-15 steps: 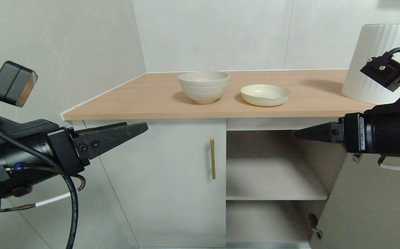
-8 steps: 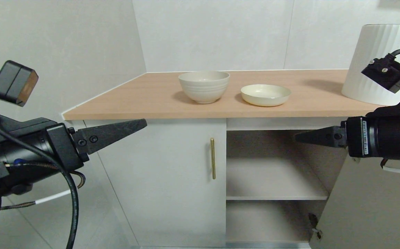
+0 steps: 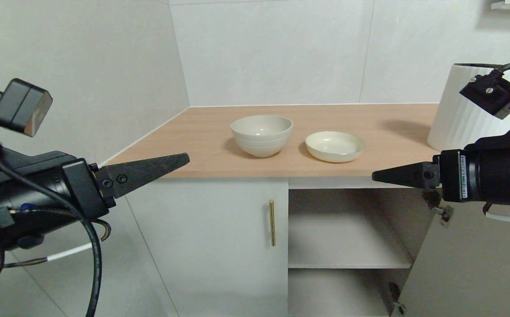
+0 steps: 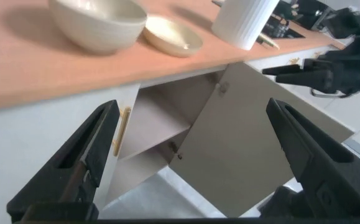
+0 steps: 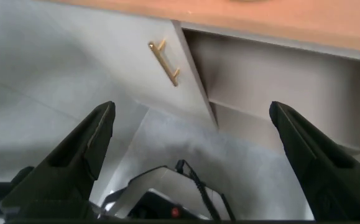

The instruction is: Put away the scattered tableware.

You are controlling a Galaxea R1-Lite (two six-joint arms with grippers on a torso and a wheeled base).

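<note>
Head view: a wooden counter [image 3: 193,145] runs along a tiled wall. On it stand a deep cream bowl [image 3: 261,134] and, just beside it on your right, a shallow cream dish [image 3: 335,145]; they are close but apart. A tall white ribbed container [image 3: 457,110] stands at the counter's right end. Below, the left door with its brass handle [image 3: 272,222] is closed; the right door [image 3: 466,264] hangs open, showing a bare shelf [image 3: 347,246]. The left gripper [image 3: 180,160] hovers at counter height, well left of the bowl. The right gripper [image 3: 380,175] hovers before the open compartment, just under the counter's edge. Neither holds anything.

Left wrist view: its two fingers [image 4: 86,155] stand spread wide, with the bowl, the dish and the open door beyond.

Right wrist view: its fingers [image 5: 83,155] are likewise spread wide, framing the handle and the open compartment.

Risks, as I judge them: wide-spread fingers closing on the bowl could shove the neighbouring dish. Smooth glazed rims may slip from a shallow pinch. The right arm, lifting toward the dish, could catch the counter's edge, the container or the open door.
</note>
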